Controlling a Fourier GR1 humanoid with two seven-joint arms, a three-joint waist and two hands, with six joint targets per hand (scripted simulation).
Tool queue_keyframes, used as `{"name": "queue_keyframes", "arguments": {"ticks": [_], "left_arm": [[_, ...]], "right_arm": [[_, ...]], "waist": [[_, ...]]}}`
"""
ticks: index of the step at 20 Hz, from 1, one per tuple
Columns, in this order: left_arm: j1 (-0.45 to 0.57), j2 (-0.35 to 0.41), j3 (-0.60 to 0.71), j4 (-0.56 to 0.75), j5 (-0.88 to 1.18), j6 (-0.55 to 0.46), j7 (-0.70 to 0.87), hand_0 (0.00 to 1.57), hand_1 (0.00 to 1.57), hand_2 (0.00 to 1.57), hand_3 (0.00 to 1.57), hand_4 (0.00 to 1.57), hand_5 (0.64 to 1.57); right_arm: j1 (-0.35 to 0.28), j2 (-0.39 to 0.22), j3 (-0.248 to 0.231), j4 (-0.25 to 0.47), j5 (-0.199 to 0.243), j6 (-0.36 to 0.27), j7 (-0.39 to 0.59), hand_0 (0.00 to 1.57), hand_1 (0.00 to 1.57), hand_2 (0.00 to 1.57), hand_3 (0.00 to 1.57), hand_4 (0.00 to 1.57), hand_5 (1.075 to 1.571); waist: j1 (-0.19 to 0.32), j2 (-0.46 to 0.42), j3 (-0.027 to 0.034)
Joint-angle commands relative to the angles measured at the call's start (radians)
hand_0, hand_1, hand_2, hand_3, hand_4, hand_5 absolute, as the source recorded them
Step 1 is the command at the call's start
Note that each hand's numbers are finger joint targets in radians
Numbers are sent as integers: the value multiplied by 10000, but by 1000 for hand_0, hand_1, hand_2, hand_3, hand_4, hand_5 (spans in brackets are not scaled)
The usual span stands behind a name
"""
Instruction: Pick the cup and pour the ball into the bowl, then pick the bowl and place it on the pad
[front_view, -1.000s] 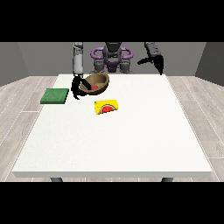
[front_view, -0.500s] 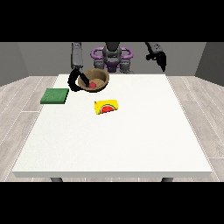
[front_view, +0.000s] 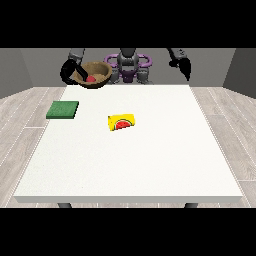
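- While the robot stood behind the white table, the hand at the view's left held the brown bowl up in the air, above the far left corner of the table.
- Its dark fingers curled round the bowl's left rim.
- The bowl was tipped, so its open side faced the camera.
- A small red ball sat inside the bowl, low down near the rim and close to the hand.
- The green pad lay flat on the table, at the left side, nearer the camera than the bowl.
- The bowl was not on the pad; the two were apart.
- A yellow cup with a watermelon picture lay near the middle of the table, to the right of the pad.
- The hand at the view's right hung in the air past the table's far right corner, with its fingers pointing down and looking straight.
- That hand held nothing.
- No other cup could be made out on the table.
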Motion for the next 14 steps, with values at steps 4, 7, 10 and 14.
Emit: {"name": "queue_keyframes", "arguments": {"ticks": [4, 7, 10, 14], "left_arm": [[-545, -29, 21, -577, 62, 31, -322, 0, 0, 0, 0, 1051, 1435], [-645, 438, 265, -1123, 533, -573, 216, 0, 0, 0, 0, 1217, 1481], [-903, 1900, 1566, -1003, 1854, -2049, -102, 0, 0, 0, 0, 1311, 1525], [-1352, 3440, 2945, -330, 2668, -2708, -226, 0, 0, 0, 0, 1296, 1571]], "right_arm": [[-283, -1421, -1286, -89, -695, 866, -571, 1571, 1571, 1571, 750, 787, 1570], [189, -2344, -1781, 473, -945, 1655, -1667, 1571, 1571, 1571, 466, 834, 1570], [340, -2975, -2362, 726, -1194, 1669, -2148, 1571, 1571, 1571, 0, 911, 1571], [285, -2958, -2713, 797, -1473, 1655, -2646, 1571, 1571, 1571, 0, 864, 1570]], "waist": [[338, 1397, 16], [733, 1669, 21], [1027, 2180, 24], [1087, 2792, 19]]}}
